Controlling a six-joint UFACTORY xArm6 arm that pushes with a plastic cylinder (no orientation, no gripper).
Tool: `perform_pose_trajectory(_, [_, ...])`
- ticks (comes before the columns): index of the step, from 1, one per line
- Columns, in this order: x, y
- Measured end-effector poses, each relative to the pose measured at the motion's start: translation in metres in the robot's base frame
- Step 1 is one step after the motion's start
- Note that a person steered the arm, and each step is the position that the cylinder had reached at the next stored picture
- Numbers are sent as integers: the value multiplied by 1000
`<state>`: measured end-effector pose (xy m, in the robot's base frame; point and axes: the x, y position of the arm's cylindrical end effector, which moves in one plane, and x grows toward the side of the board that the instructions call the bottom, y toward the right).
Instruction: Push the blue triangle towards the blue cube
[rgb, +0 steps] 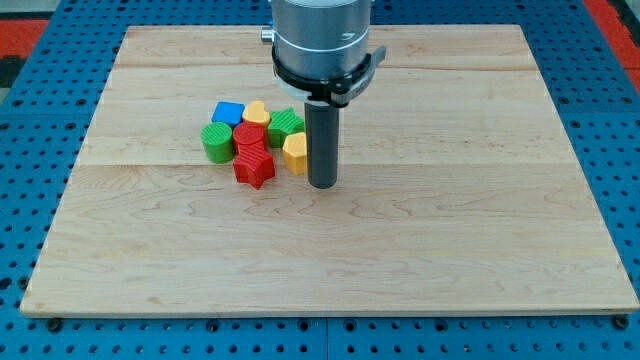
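**Rod stands beside a tight huddle of blocks; only one blue piece on show**

The arm comes down from the view's top, a fat silver housing (322, 35) with a black collar, and ends in a straight dark rod (321, 140). It has no claw, so there is nothing to spread, press together or pinch. The tip (321, 185) sits on the pale wooden table (450, 250), at about the middle of the view.

All the blocks are bunched in one cluster to the view's left of the rod. Closest to it is a yellow block (295, 152), just beside the rod's lower part; from here I cannot tell whether the two actually touch. Above that one, towards the view's top, is a ribbed green block (286, 124), and next to it on the left a yellow heart (257, 113). A red block (250, 140) fills the centre of the group, with a red star (254, 168) pressed against it on the side nearer the view's bottom. A green cylinder (217, 142) marks the left edge.

The blue cube (228, 112) lies at the top left corner of the cluster, right beside the yellow heart and just above the green cylinder, on the far side of the group from the tip. It is the only blue piece I can make out, so I cannot say where the blue triangle is.

A blue pegboard (600, 330) surrounds the table on every side.
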<state>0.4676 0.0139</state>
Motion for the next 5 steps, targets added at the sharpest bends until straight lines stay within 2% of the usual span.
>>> perform_pose_trajectory(1, [-95, 110])
perform_pose_trajectory(2, [-202, 145])
perform_pose_trajectory(3, [-273, 127])
perform_pose_trajectory(4, [-276, 104])
perform_pose_trajectory(5, [-275, 31])
